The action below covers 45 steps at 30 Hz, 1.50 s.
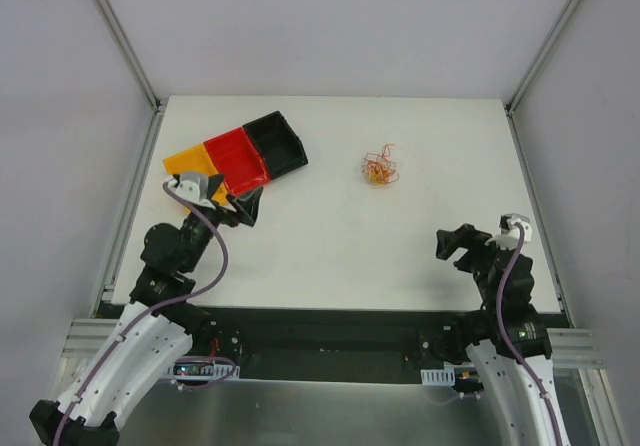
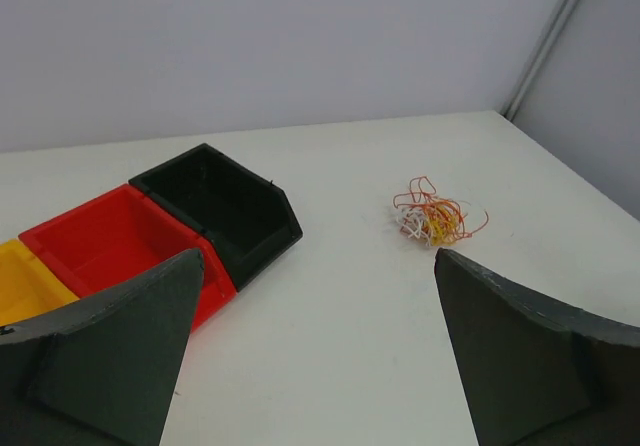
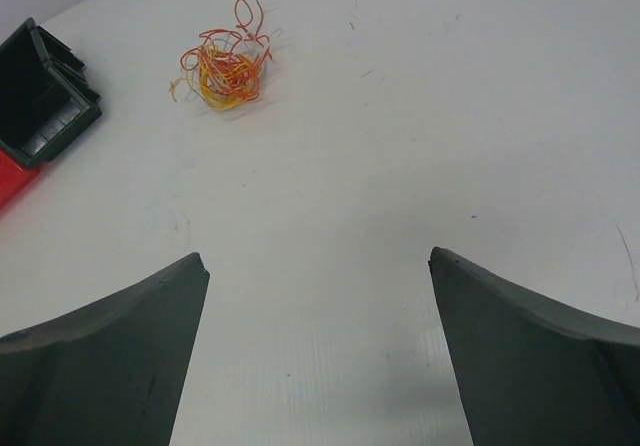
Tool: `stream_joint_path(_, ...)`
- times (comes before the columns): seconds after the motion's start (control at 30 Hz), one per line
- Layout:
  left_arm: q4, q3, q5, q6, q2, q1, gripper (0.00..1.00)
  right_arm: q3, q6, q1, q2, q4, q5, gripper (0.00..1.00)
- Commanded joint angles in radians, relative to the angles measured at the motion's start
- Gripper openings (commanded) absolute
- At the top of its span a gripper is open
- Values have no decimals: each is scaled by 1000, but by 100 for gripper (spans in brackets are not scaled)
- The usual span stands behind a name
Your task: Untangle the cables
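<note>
The cables [image 1: 379,167] are a small loose tangle of thin red, orange, yellow and white wires lying on the white table, right of centre toward the back. They also show in the left wrist view [image 2: 437,216] and the right wrist view [image 3: 225,66]. My left gripper [image 1: 245,206] is open and empty at the left, next to the tray, well short of the tangle; its jaws [image 2: 318,258] stand wide apart. My right gripper [image 1: 452,244] is open and empty at the near right, with bare table between its jaws [image 3: 318,256].
A tray with yellow, red and black compartments [image 1: 298,146] lies tilted at the back left, just beyond my left gripper; it also shows in the left wrist view [image 2: 265,246] and the right wrist view [image 3: 40,96]. Grey walls enclose the table.
</note>
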Motion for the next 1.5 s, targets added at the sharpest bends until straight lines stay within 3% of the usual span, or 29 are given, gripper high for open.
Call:
stream_joint_path(0.0, -141, 217, -190, -157, 156, 10, 99, 97, 7, -3, 125, -13, 56, 96)
stream_joint_path(0.13, -303, 371, -270, -360, 269, 11, 99, 155, 70, -4, 306, 27, 57, 96)
stream_joint_path(0.37, -279, 509, 56, -357, 397, 60, 99, 183, 280, -3, 628, 340, 2, 96)
stream_joint_path(0.53, -420, 676, 248, -414, 611, 169, 99, 227, 294, -4, 980, 689, -81, 96)
stream_joint_path(0.63, -429, 684, 300, -403, 702, 172, 95, 373, 289, -3, 1209, 714, -154, 99)
stream_joint_path(0.8, -431, 655, 383, -374, 786, 200, 87, 583, 263, -3, 1478, 724, -268, 91)
stream_joint_path(0.93, -431, 664, 507, -397, 834, 248, 87, 701, 249, 8, 1642, 725, -308, 85)
stream_joint_path(1.03, -432, 664, 541, -412, 862, 258, 87, 809, 242, 11, 1763, 664, -369, 75)
stream_joint_path(1.1, -431, 662, 566, -421, 876, 260, 86, 850, 236, 33, 1820, 644, -406, 67)
stream_joint_path(1.2, -431, 668, 609, -435, 905, 258, 85, 855, 223, 71, 1831, 619, -435, 46)
stream_joint_path(1.23, -429, 670, 630, -437, 915, 258, 84, 829, 220, 94, 1814, 621, -432, 44)
stream_joint_path(1.4, -431, 668, 716, -447, 966, 258, 79, 579, 266, 242, 1618, 734, -383, 26)
stream_joint_path(1.47, -431, 656, 727, -449, 980, 254, 78, 463, 306, 316, 1549, 846, -397, 24)
